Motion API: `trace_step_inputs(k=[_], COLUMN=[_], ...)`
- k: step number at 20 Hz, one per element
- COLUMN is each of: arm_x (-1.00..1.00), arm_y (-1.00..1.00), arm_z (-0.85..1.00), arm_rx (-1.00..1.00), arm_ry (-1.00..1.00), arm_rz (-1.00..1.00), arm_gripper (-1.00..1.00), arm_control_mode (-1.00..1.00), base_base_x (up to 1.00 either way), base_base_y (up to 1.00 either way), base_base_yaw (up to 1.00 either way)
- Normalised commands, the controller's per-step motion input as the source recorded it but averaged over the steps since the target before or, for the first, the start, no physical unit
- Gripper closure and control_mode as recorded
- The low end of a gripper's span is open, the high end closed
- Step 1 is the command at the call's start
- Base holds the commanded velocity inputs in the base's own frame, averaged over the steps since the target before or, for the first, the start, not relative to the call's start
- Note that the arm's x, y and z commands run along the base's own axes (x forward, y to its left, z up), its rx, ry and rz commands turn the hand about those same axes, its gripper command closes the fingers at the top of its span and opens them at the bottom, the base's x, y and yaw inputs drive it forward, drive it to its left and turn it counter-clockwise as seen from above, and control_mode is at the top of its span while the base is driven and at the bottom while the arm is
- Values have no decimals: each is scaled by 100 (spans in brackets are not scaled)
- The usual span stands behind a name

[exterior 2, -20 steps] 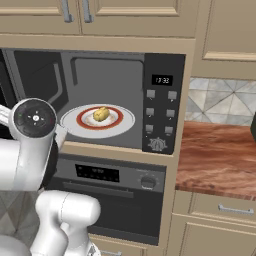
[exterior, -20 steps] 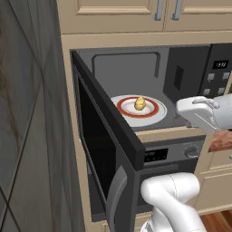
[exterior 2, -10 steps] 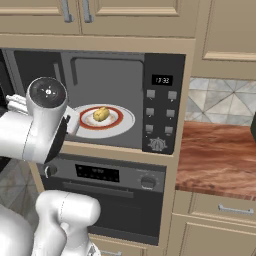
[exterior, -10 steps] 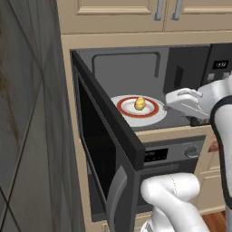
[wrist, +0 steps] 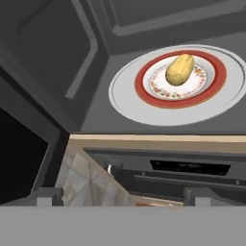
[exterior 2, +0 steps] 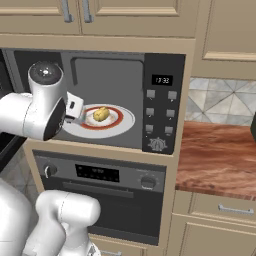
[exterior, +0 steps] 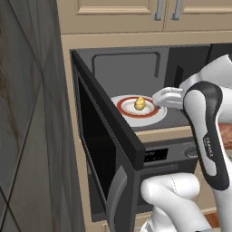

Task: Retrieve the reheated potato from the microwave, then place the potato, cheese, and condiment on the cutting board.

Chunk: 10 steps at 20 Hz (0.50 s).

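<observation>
With its jaws spread wide and nothing between them, the gripper [exterior: 158, 98] hangs at the mouth of the microwave [exterior 2: 160, 60], just over the right rim of the plate [exterior: 158, 114] as the left base view shows it. From the right base view the hand sits at the left edge of the same plate, so it is near the front of the cavity and close beside the dish rather than over its middle. In the hand view the two finger tips [wrist: 45, 197] frame the sill of the cavity, with the potato [wrist: 180, 68] ahead and off to one side, apart from them.

The potato lies on its side in the centre of the white, red-ringed plate, which rests on the floor of the microwave. The microwave door [exterior: 106, 136] stands swung out to the left, leaving the opening free. Below is the oven [exterior 2: 100, 175] with its knobs and display; to the right runs the reddish wood counter [exterior 2: 220, 160].

The step in hand appears to be the reach for the potato, the first of the task. The next move likely calls for advancing deeper, centring the open jaws on the potato, lowering without striking the plate rim, then closing gently on the smooth oval.
</observation>
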Motion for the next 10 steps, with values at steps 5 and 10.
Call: trace_step_inputs(k=[5,10], arm_x=[39,42], arm_y=[-1,0], arm_z=[-27,-26], arm_rx=[-20,-12], arm_ry=[-2,-5], arm_rz=[0,0], arm_gripper=[-100,-100], arm_control_mode=[-100,-100], base_base_x=[0,0], base_base_y=[0,0], base_base_yaw=[0,0])
